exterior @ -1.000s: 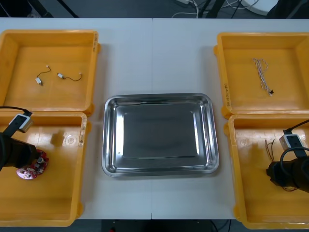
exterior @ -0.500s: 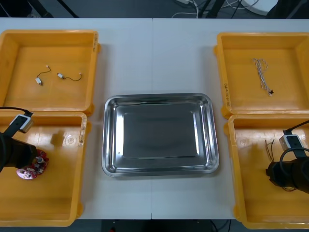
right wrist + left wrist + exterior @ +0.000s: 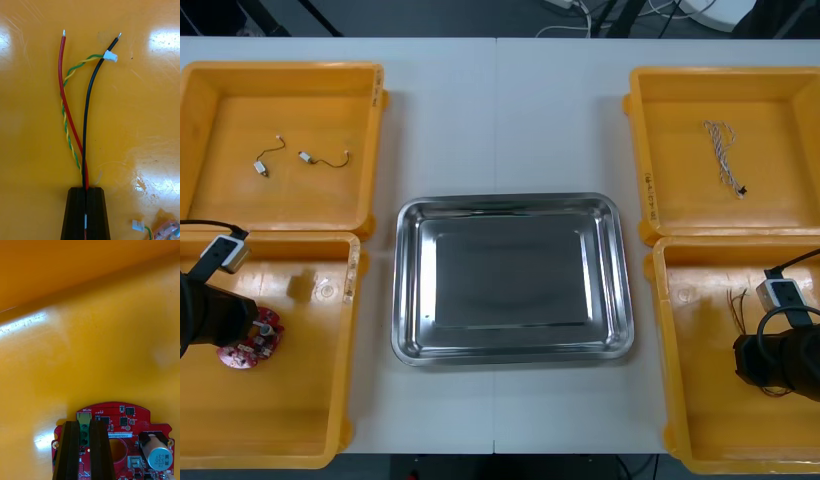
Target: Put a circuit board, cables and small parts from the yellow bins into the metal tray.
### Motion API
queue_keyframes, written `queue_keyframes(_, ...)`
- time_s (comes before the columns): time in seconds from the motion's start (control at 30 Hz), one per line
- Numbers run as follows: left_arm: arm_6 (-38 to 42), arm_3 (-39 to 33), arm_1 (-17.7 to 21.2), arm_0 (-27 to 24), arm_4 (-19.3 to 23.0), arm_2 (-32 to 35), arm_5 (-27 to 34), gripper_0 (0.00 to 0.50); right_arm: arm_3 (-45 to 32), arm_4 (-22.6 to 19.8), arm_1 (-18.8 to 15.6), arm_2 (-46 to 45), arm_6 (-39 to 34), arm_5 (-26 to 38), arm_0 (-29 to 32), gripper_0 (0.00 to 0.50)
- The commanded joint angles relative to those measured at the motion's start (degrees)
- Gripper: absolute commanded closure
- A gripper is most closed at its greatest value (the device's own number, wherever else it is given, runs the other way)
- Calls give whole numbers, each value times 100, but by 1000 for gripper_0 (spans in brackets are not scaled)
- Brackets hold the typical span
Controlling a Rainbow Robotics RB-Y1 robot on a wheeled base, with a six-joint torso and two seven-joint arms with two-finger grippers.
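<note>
Red round circuit board [image 3: 125, 423]: pinching its green connector [image 3: 84, 432] with left hand [image 3: 84, 423], clamping thin red and black cables [image 3: 86, 120] with right hand [image 3: 86, 189], ready for lifting.

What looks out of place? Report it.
Nothing stands out. In the near left bin the left pincer grips the circuit board; in the near right bin the right pincer grips red and black cables; the metal tray lies bare.

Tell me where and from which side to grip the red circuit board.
Likely by its raised green block, from above: the flat circuit board faces up in the bin, so only upright parts can be pinched. The left gripper is shut there; the right gripper holds cables.
</note>
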Motion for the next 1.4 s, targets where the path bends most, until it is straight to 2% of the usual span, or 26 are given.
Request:
queue_keyframes(0.03, -522, -17, 303, 146, -33, -86, -73, 500, -24, 91, 107, 57, 19, -63, 202, 500)
queue_keyframes(0.33, -540, -87, 339, 41, 47, 73, 129, 500, -24, 64, 98, -40, 28, 33, 9, 500)
queue_keyframes(0.63, -487, -500, 339, -161, 152, 556, 1122, 500, -59, -41, 37, -321, 72, 728, -536, 500)
queue_keyframes(0.93, -355, -808, 339, -478, 222, 846, 1869, 500, -261, -780, -165, -831, 63, 1844, -1152, 500)
queue_keyframes(1.23, -136, -1177, 330, -908, 257, 1031, 2651, 500, -771, -1544, -341, -1561, 2, 3241, -1565, 500)
queue_keyframes(1.4, 75, -1397, 339, -1137, 257, 1039, 3073, 500, -894, -2001, -464, -1912, -25, 3707, -1749, 500)
